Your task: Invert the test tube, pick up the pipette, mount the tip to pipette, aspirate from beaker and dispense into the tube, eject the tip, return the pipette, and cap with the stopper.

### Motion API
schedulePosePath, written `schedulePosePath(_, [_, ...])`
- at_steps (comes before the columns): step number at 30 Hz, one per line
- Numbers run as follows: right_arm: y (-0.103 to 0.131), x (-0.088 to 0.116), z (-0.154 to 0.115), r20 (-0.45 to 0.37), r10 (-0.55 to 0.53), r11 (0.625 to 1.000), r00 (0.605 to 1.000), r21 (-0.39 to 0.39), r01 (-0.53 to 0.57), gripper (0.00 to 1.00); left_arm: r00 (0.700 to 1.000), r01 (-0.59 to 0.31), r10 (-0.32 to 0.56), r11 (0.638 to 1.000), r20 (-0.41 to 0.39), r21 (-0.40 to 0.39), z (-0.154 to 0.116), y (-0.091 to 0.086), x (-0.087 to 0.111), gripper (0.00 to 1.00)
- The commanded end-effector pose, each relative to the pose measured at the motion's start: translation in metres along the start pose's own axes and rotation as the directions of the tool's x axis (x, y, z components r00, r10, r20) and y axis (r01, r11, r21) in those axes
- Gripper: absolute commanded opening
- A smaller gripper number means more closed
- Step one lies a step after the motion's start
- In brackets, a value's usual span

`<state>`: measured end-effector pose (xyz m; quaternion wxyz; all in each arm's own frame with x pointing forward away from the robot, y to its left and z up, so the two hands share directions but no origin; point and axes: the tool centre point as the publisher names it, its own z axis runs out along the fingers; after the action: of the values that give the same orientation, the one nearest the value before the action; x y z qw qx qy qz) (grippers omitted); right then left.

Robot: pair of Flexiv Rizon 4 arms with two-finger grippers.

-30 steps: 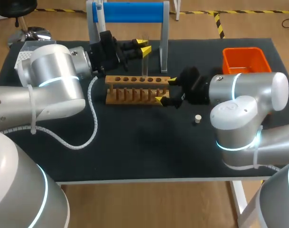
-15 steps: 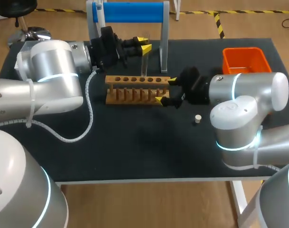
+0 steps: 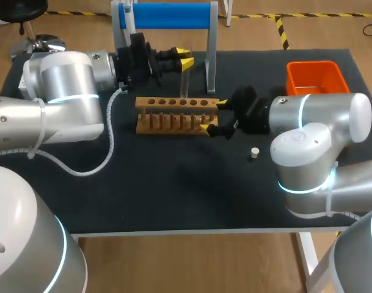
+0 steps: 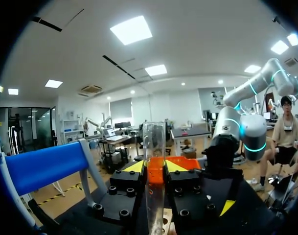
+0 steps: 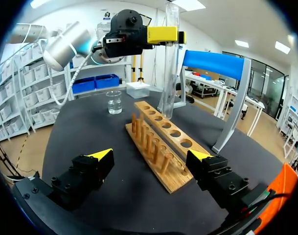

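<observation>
Head view: on the dark table (image 3: 173,195), the left arm (image 3: 57,91) has swung its bulky elbow back and toward its own side over the last second, while its wrist has barely travelled. The right arm (image 3: 314,122) has kept still. Behind them stands the blue-barred stand (image 3: 167,15), with the wooden rack (image 3: 173,116) just in front of it and the orange bin (image 3: 314,76) well apart at the right. The left gripper (image 3: 183,58) has its yellow tips clamped on the test tube (image 3: 186,79) from both sides. It has kept about the same height, and the tube hangs upright with its lower end just above the rack's row of holes. The right gripper (image 3: 213,116) waits spread wide at the rack's near end, and its fingers touch nothing. The beaker (image 5: 114,103) sits beyond the rack's far end, and the small stopper (image 3: 254,152) lies loose beside the right arm. I judge the elbow shift to be part of turning the tube over or resetting it. Seating it in a hole looks like the next concern, and pipette work has not begun.
</observation>
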<state>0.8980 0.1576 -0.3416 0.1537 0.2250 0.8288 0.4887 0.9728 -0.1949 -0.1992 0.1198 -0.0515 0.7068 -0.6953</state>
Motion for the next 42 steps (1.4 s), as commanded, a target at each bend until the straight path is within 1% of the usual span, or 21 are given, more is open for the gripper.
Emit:
schedulePosePath(1, [-0.001, 0.000, -0.001, -0.002, 0.000, 1.000, 1.000, -0.003, 0.000, 1.00, 1.000, 0.001, -0.001, 1.000, -0.018, -0.005, 0.001, 0.005, -0.004, 0.00])
schedulePosePath(15, [-0.001, 0.000, -0.001, -0.002, 0.000, 1.000, 1.000, -0.003, 0.000, 1.00, 1.000, 0.018, -0.018, 1.000, -0.008, 0.001, 0.000, 0.019, -0.006, 0.00])
schedulePosePath(42, [-0.001, 0.000, -0.001, -0.002, 0.000, 1.000, 1.000, -0.003, 0.000, 1.00, 0.998, 0.057, -0.057, 0.998, 0.024, 0.010, -0.001, 0.041, -0.009, 0.00])
